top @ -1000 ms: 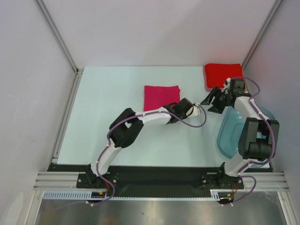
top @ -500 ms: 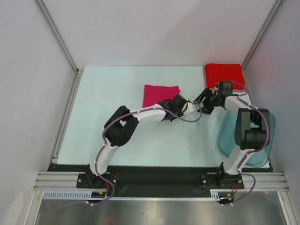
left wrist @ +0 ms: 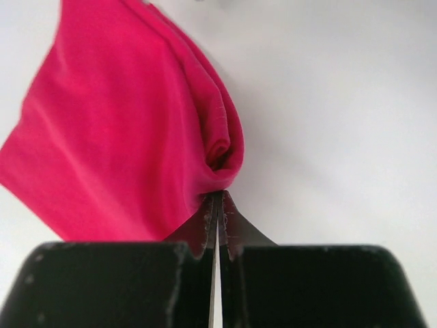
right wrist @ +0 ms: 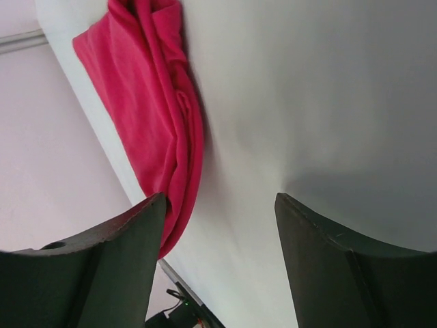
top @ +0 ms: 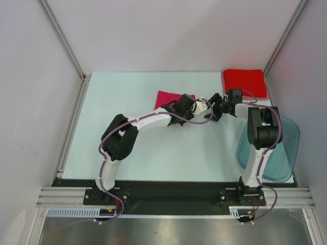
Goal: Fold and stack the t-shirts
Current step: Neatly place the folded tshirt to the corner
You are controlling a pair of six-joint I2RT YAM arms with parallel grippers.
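A translucent blue-grey plastic tub (top: 284, 153) is sitting at the right edge of the pale tabletop (top: 153, 153), a folded bright red cloth t-shirt (top: 244, 82) is lying in its far right corner, and the left gripper (left wrist: 217, 205) is pinching the bunched edge of a magenta-pink cloth t-shirt (left wrist: 116, 137) toward the far edge, the released right gripper (right wrist: 218, 201) hovering alongside.

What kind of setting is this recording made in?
Likely a lab robot cell, not a home: white wall panels on metal framing, a pale table with a magenta t-shirt, a red t-shirt and a plastic tub.
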